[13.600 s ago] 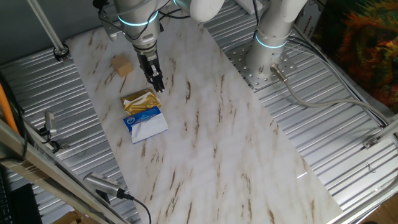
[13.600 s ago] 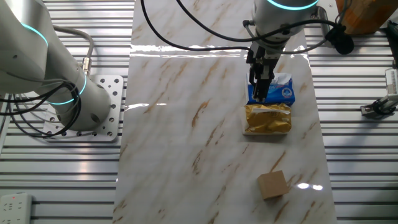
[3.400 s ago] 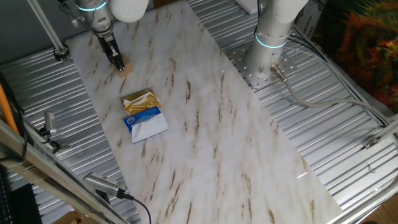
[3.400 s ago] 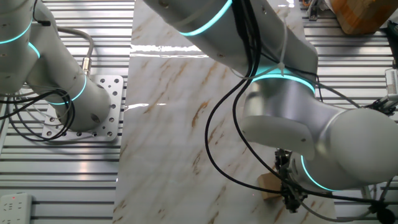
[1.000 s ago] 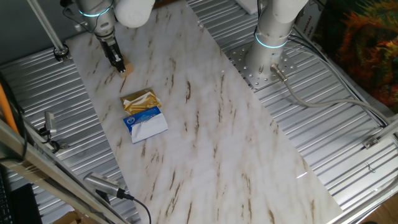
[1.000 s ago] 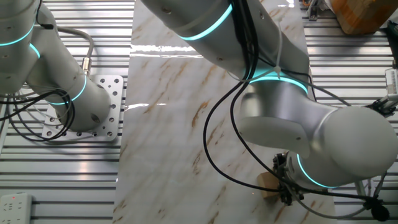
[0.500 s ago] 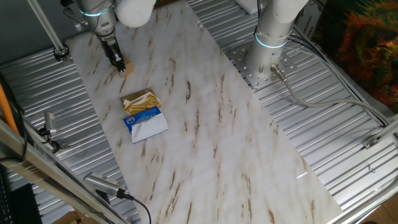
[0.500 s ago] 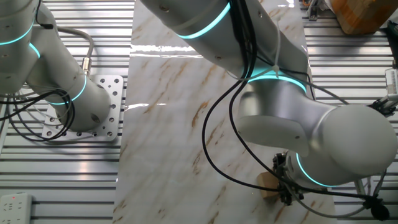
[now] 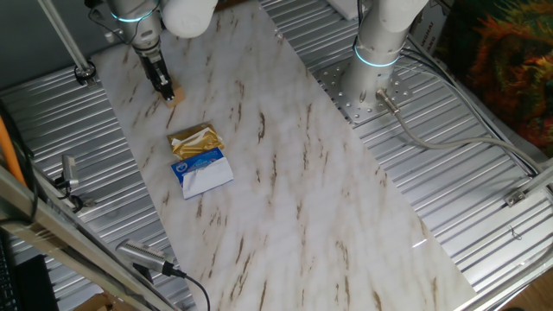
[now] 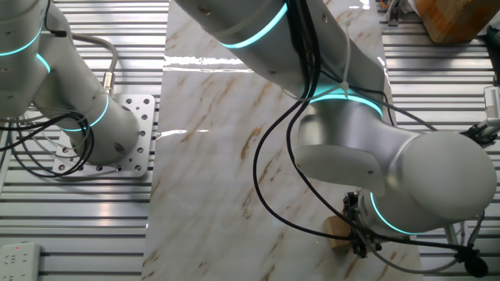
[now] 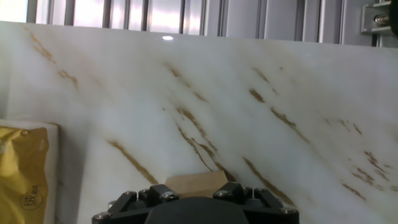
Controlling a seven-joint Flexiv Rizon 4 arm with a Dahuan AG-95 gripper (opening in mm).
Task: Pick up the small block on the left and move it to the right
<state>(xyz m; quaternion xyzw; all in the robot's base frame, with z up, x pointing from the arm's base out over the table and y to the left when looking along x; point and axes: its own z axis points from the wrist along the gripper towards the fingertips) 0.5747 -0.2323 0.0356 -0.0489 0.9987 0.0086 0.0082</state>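
Observation:
The small block (image 9: 176,97) is a light-tan wooden cube at the far left of the marble board (image 9: 302,199). My gripper (image 9: 165,88) stands straight down on it, and only one corner of the block shows past the fingers. In the other fixed view the block (image 10: 336,232) sits under the gripper (image 10: 359,247), and the arm hides most of it. In the hand view the block's top (image 11: 196,182) fills the gap between the two jaws of the gripper (image 11: 193,200). The jaws look closed on its sides. I cannot tell whether it is off the board.
A gold foil packet (image 9: 195,139) and a blue-and-white packet (image 9: 203,169) lie together near the block. The gold packet also shows at the left edge of the hand view (image 11: 22,177). The arm's base (image 9: 376,60) stands off the board on the ribbed metal table.
Over the last second nothing has visibly moved. Much earlier the gripper was over the packets; it then moved left to the block.

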